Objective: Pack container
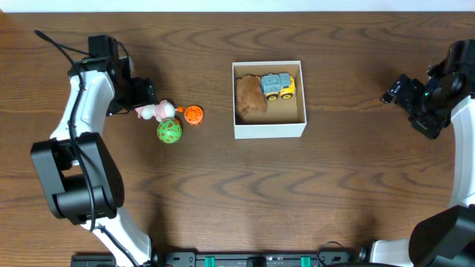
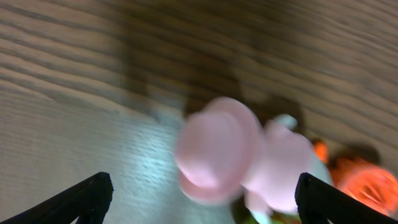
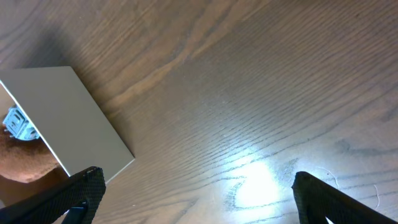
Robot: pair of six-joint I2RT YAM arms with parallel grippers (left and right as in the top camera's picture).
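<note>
The container (image 1: 269,130), a white square box with a tan inside, stands at the table's middle. It holds a brown plush toy (image 1: 250,96) and a blue and yellow toy truck (image 1: 277,85). Left of it lie a pink toy (image 1: 151,111), a green ball (image 1: 169,131) and an orange toy (image 1: 193,115). My left gripper (image 1: 141,98) is open right at the pink toy. In the left wrist view the pink toy (image 2: 230,149) is blurred between the open fingers (image 2: 202,202), with the orange toy (image 2: 367,186) beyond. My right gripper (image 1: 391,93) is open and empty, right of the container.
The right wrist view shows the container's white wall (image 3: 68,118) at the left, with the truck (image 3: 15,124) and the plush (image 3: 25,168) inside, and bare wood between the fingers (image 3: 196,186). The table's far edge runs along the top of the overhead view.
</note>
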